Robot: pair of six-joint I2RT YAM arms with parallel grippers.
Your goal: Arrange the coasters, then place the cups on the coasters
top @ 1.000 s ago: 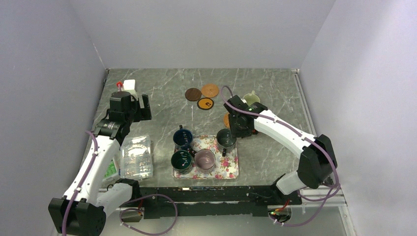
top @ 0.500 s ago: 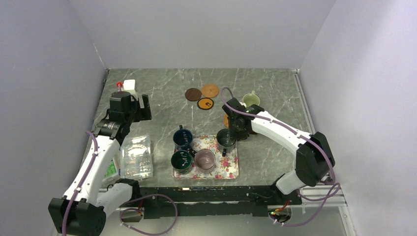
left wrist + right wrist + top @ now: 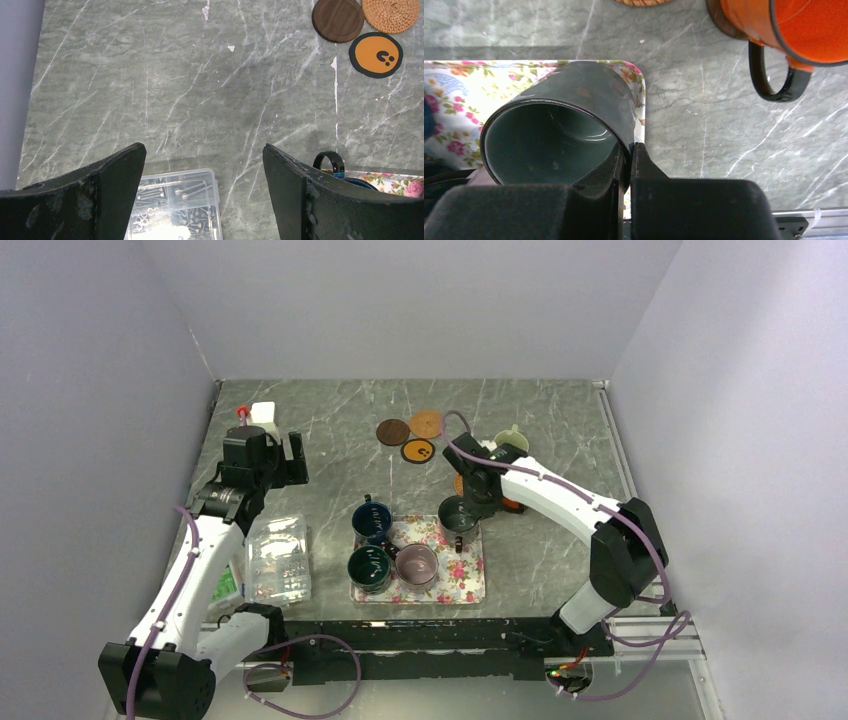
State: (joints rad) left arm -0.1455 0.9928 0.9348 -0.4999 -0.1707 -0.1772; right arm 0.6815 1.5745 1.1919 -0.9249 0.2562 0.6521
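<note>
My right gripper (image 3: 629,150) is shut on the rim of a dark green cup (image 3: 559,130) at the floral tray's (image 3: 454,100) far right corner, one finger inside and one outside. An orange cup (image 3: 794,25) stands just right of it on a dark brown coaster (image 3: 719,22). The navy (image 3: 372,521), second dark green (image 3: 369,567) and mauve (image 3: 417,564) cups sit on the tray (image 3: 470,585). A cream cup (image 3: 511,441) stands at the back right. Dark brown (image 3: 338,19), tan woven (image 3: 391,12) and black-and-orange (image 3: 376,55) coasters lie together. My left gripper (image 3: 205,165) hangs open and empty.
A clear plastic compartment box (image 3: 175,210) of screws lies below the left gripper, near the table's left edge. The white and red thing at the back left is part of the left arm's wrist. Another tan woven coaster (image 3: 644,1) lies just beyond the held cup.
The right gripper has shut on the rim of the dark green cup. The left arm has not moved.
</note>
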